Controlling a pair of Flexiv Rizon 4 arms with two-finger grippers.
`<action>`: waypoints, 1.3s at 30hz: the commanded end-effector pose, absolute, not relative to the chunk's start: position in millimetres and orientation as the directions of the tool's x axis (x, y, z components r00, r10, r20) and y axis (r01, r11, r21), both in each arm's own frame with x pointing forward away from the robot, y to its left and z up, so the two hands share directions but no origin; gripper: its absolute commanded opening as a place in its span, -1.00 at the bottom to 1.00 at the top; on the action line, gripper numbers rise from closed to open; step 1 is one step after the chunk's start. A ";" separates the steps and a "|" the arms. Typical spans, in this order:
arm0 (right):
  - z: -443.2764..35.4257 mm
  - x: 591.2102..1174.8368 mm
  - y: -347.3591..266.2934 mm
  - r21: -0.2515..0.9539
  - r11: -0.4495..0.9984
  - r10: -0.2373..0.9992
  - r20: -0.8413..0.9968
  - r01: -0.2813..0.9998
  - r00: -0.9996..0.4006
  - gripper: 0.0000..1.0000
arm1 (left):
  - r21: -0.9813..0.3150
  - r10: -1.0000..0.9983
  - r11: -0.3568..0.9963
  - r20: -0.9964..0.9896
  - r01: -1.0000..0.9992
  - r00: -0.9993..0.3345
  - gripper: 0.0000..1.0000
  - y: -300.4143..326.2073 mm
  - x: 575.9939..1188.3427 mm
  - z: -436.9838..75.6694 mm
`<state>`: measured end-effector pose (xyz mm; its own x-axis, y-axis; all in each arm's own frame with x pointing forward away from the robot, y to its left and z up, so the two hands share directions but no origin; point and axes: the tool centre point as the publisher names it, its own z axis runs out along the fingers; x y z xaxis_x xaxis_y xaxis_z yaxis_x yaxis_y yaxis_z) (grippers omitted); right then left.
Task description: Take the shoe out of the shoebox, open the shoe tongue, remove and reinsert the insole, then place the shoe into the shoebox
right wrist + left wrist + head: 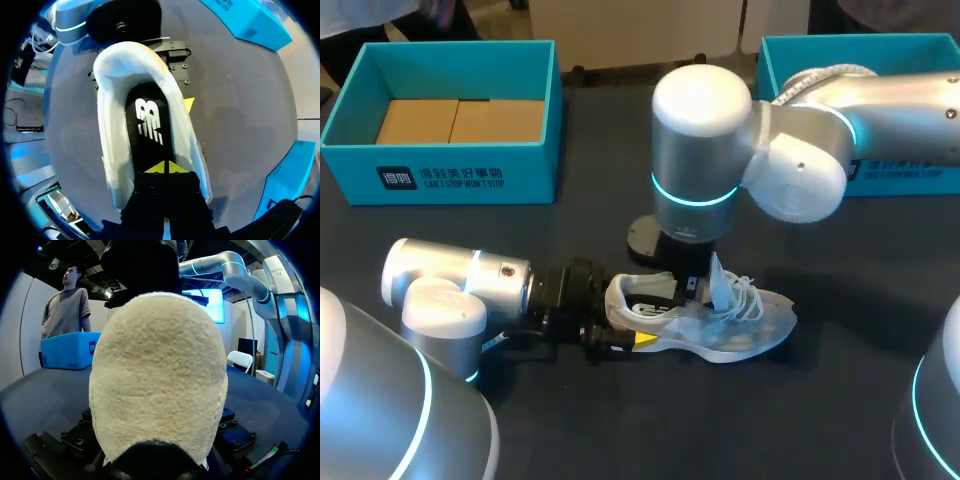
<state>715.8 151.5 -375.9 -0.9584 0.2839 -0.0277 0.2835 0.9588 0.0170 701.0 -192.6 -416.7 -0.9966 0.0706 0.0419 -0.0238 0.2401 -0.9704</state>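
The right gripper has its two yellow tips drawn together with no gap showing. They are down inside the pale grey and white mesh running shoe, above the black foam insole toward the shoe's front. From the head view this gripper comes straight down into the shoe's opening, just behind the raised white tongue and the loose white laces.

The left gripper lies level at the shoe's heel. Its wrist view is filled by the cream, fuzzy heel, so I cannot tell whether it is clamped.

The shoe lies on the dark table, outside both boxes. A teal cardboard shoebox lined with brown card stands well beyond the shoe's heel end. A second teal box stands well beyond its toe end.
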 end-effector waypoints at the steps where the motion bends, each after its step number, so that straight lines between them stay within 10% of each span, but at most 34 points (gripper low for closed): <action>1: -374.5 714.1 146.9 0.020 0.958 0.287 -0.048 0.287 -0.957 -1.00 | -0.970 0.071 0.241 0.042 -0.023 -0.997 -1.00 -192.7 702.1 -417.8; 6: -382.1 718.4 143.0 0.007 0.952 0.305 -0.046 0.305 -0.951 -0.39 | -0.970 0.071 0.241 0.042 -0.023 -0.997 -1.00 -192.7 702.1 -417.8; 12: -390.6 719.9 138.3 0.005 0.949 0.316 -0.024 0.316 -0.949 -0.21 | -0.970 0.071 0.241 0.042 -0.023 -0.997 -1.00 -192.7 702.1 -417.8; 33: -428.0 712.2 146.1 -0.027 0.942 0.335 0.165 0.335 -0.928 0.06 | -0.970 0.071 0.241 0.042 -0.023 -0.997 -1.00 -192.7 702.1 -417.8; 39: -433.4 694.4 149.5 -0.106 0.931 0.366 0.257 0.350 -0.895 -0.15 | -0.970 0.071 0.241 0.042 -0.023 -0.997 -1.00 -192.7 702.1 -417.8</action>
<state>699.6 139.0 -408.5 -0.9044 0.3637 0.2230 0.3584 0.9313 -0.0652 700.8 -192.8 -417.1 -0.9966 0.0708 0.0432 -0.0250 0.2404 -0.9703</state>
